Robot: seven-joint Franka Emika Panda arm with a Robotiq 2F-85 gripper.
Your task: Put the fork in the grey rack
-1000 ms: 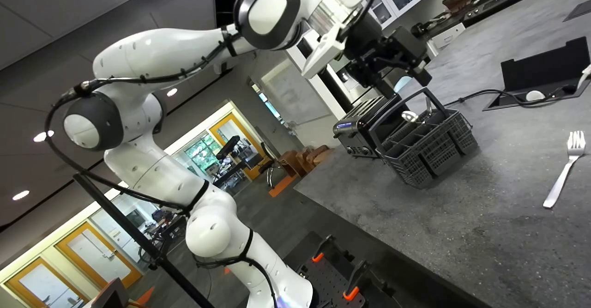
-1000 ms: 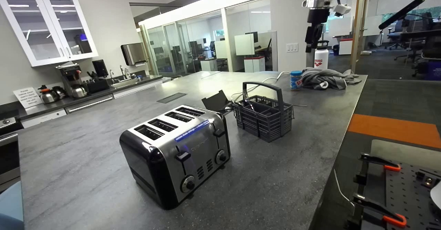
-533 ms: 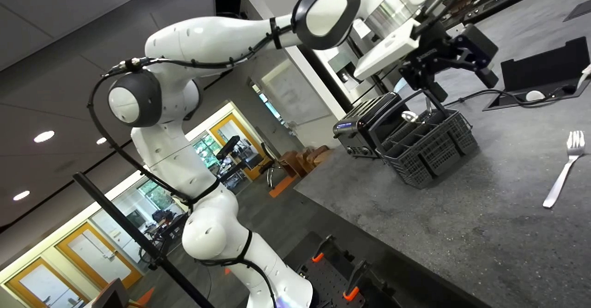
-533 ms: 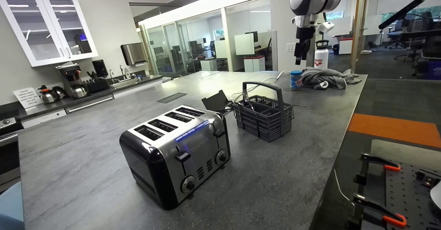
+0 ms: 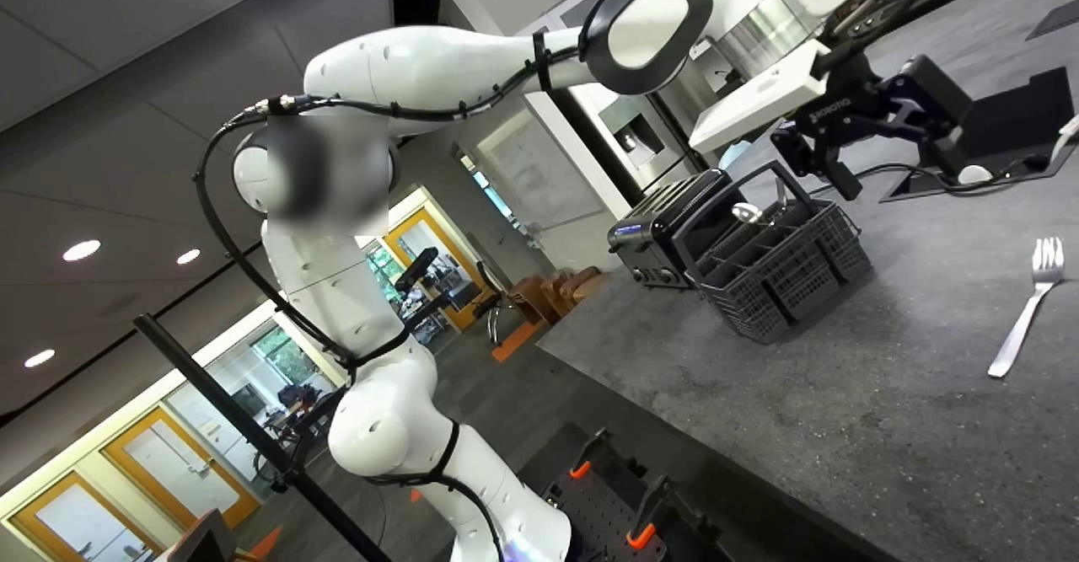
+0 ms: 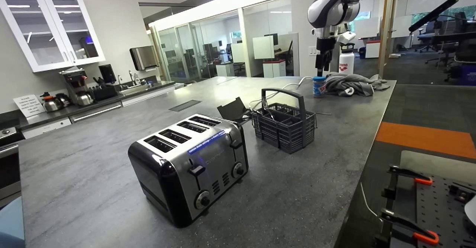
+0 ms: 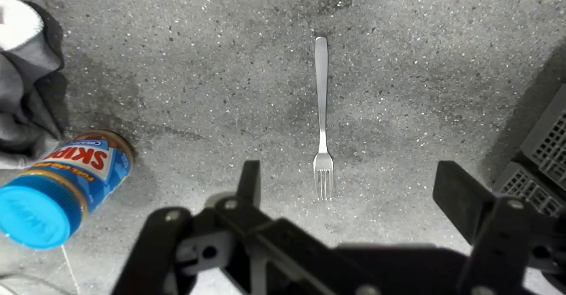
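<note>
Black two-fingered claw [image 7: 351, 184] gapes wide, empty; I favour pinching the slim silver metal fork [image 7: 322, 118] mid-handle: likely light, stiff, slippery.

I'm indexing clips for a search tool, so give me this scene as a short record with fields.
Item to place: fork, lying on the speckled grey countertop
Destination: dark grey cutlery basket, handle upright
Visible in basket: spoon; any other cutlery unclear
Grasp: fingers open above the countertop, not touching the fork
Nearby: four-slot toaster near the basket; blue-lidded Skippy jar beside grey cloth
Status: fork not yet in the basket
</note>
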